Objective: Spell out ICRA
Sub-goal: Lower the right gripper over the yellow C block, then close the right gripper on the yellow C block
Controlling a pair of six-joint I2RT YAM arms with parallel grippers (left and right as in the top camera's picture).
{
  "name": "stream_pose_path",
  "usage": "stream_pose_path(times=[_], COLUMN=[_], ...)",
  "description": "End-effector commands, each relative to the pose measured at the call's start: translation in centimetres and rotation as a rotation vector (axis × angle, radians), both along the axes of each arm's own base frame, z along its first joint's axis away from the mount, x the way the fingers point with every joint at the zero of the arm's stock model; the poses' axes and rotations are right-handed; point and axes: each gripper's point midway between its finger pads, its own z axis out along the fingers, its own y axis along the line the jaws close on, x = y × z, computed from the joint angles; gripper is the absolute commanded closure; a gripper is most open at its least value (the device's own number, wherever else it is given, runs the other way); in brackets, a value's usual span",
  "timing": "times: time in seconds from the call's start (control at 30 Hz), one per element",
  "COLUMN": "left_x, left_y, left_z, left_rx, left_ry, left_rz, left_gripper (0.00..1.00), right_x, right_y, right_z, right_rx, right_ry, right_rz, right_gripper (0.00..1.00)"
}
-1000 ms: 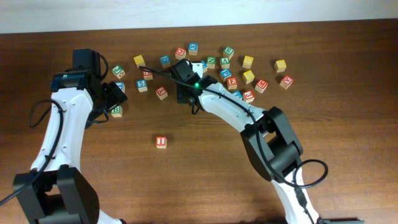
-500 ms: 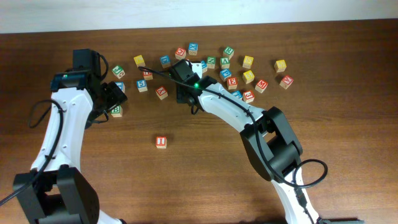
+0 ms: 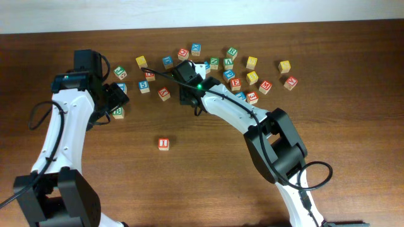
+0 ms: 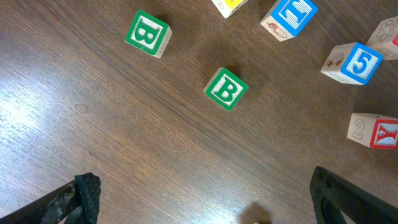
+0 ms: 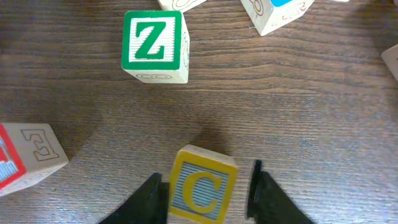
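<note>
A yellow block with the letter C (image 5: 202, 185) sits on the table between the fingers of my right gripper (image 5: 208, 190). The left finger (image 5: 155, 196) touches it and a gap shows before the right finger, so the gripper is open. In the overhead view the right gripper (image 3: 187, 94) hides this block. A red I block (image 3: 163, 144) lies alone nearer the front. My left gripper (image 4: 202, 199) is wide open above bare wood, near two green B blocks (image 4: 226, 89) (image 4: 148, 33).
Several letter blocks are scattered along the back of the table (image 3: 252, 79). A green Z block (image 5: 153, 43) lies just beyond the C block and a red block (image 5: 25, 152) to its left. A blue 5 block (image 4: 359, 62) and a red Y block (image 4: 376, 132) lie right of the left gripper.
</note>
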Motion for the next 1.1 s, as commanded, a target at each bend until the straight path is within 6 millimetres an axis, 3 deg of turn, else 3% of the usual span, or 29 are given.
stream_pose_path(times=[0.0, 0.2, 0.23, 0.27, 0.33, 0.9, 0.93, 1.0, 1.07], left_x=[-0.11, -0.11, -0.11, -0.11, -0.11, -0.11, -0.11, -0.11, -0.11], left_y=[0.24, 0.24, 0.24, 0.24, 0.24, 0.24, 0.24, 0.24, 0.24], left_z=[-0.30, -0.30, -0.30, -0.30, -0.30, -0.30, -0.30, -0.30, -0.30], left_rx=[0.009, 0.009, 0.009, 0.009, 0.009, 0.009, 0.009, 0.009, 0.009], left_ry=[0.010, 0.010, 0.010, 0.010, 0.010, 0.010, 0.010, 0.010, 0.010], left_rz=[0.010, 0.010, 0.010, 0.010, 0.010, 0.010, 0.010, 0.010, 0.010], left_gripper=[0.01, 0.01, 0.01, 0.01, 0.01, 0.01, 0.01, 0.01, 0.01], right_x=[-0.57, -0.55, -0.55, -0.52, -0.36, -0.23, -0.23, -0.22, -0.13], right_y=[-0.78, -0.77, -0.77, -0.75, -0.62, -0.39, -0.40, -0.40, -0.50], right_z=[-2.30, -2.30, -2.30, -2.28, -2.18, -2.10, -2.10, -2.10, -2.06], right_rx=[-0.040, -0.040, -0.040, -0.039, -0.033, -0.022, -0.022, -0.023, -0.027], right_ry=[0.040, 0.040, 0.040, 0.038, 0.030, 0.026, 0.026, 0.025, 0.021], right_rz=[-0.010, -0.010, -0.010, -0.010, -0.009, -0.007, -0.007, -0.007, -0.010], right_gripper=[0.59, 0.46, 0.36, 0.20, 0.02, 0.01, 0.02, 0.15, 0.18])
